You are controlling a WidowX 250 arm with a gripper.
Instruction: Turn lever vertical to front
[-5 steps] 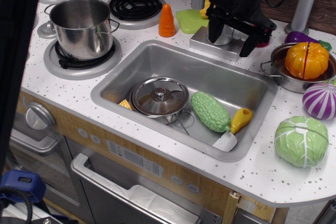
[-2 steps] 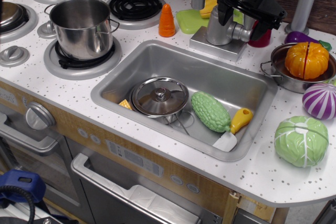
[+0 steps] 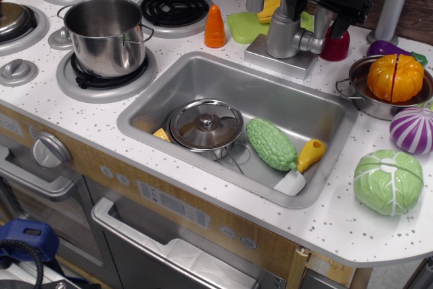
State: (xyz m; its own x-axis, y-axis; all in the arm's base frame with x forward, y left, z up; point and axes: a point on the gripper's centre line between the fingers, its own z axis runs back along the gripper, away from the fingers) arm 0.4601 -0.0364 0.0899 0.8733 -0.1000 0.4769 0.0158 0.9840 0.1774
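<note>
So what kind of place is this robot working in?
Most likely a toy play kitchen: a recessed steel sink holding a plastic green bumpy gourd, black coil stove burners, and a black robot gripper over the silver faucet body.

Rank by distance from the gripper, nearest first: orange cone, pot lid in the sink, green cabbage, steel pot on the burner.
From the gripper over the faucet:
1. Orange cone, beside it toward the stove.
2. Pot lid, down in the sink.
3. Green cabbage, front right counter; close to the lid's distance, so the order is uncertain.
4. Steel pot, far left burner.

Light was even and bright; soft glare lay on the sink (image 3: 203,76) and pot (image 3: 108,35); focus stayed sharp.
</note>
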